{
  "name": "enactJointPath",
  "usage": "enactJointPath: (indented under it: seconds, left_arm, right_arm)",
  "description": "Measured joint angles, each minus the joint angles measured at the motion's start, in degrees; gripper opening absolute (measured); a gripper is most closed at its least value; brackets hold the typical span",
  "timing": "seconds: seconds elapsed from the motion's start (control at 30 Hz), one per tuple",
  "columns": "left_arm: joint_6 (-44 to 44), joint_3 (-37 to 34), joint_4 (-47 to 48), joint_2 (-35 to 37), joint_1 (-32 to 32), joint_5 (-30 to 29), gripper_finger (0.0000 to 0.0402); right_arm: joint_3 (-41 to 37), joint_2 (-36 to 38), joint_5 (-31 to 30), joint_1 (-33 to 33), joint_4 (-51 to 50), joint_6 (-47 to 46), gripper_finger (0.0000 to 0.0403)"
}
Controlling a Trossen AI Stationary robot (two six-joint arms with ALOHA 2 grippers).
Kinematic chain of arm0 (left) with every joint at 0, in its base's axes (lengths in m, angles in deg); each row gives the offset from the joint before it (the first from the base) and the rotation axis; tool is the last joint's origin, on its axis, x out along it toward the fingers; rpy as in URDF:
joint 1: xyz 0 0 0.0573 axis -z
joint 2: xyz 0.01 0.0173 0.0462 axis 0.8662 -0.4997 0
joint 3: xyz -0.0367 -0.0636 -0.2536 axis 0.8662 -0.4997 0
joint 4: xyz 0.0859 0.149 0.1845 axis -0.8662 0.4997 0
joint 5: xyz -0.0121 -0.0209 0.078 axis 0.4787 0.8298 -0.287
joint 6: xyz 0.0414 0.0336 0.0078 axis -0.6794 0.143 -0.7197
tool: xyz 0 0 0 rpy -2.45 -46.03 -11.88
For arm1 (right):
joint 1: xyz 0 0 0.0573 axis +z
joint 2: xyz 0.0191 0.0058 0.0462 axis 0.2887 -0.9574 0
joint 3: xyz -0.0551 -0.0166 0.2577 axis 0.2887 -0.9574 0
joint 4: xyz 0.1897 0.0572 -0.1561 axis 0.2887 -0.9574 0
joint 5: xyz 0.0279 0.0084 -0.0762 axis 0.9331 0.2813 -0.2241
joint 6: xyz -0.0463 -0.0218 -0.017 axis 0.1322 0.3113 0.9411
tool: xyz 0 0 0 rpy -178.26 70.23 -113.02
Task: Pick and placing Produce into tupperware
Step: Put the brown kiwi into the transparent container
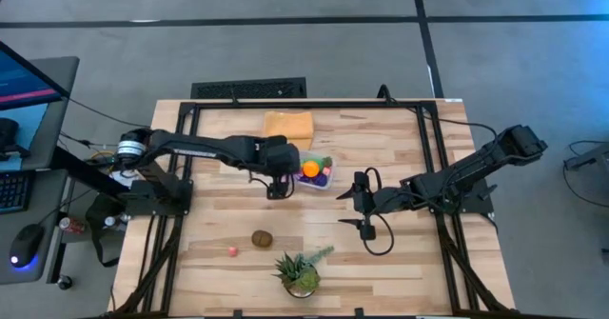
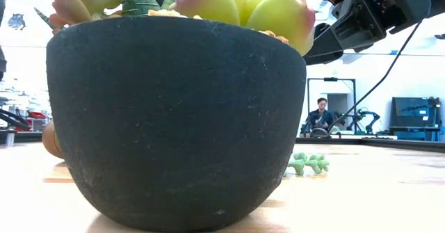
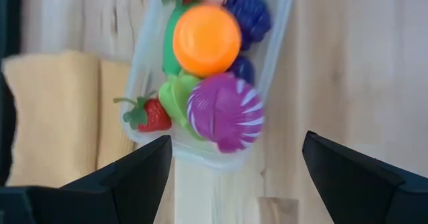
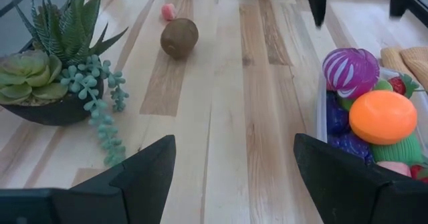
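The clear tupperware sits mid-table, holding an orange ball, a purple striped piece, a strawberry and green and dark purple pieces. A brown fruit and a small pink piece lie loose on the wood toward the near edge. My left gripper hovers open just left of the tub and a little above it, with nothing between its fingers. Right of the tub, my right gripper is open and empty above the boards, with its fingers pointing toward the table's left.
A folded orange cloth lies behind the tub. A dark potted succulent stands at the near edge and fills the low view. A person sits far off in the room behind.
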Motion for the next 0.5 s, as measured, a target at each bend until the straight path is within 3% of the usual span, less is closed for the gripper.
enactJointPath:
  seconds: [0.33, 0.5]
  left_arm:
    - [8.2, -3.2, 4.3, 15.5, 9.9, -1.6, 0.0327]
    - [16.6, -9.5, 4.2, 23.4, 20.2, -8.0, 0.0327]
  right_arm:
    - [0.0, 0.0, 0.0, 0.0, -1.0, -0.3, 0.0296]
    - [0.0, 0.0, 0.0, 0.0, -1.3, -1.4, 0.0296]
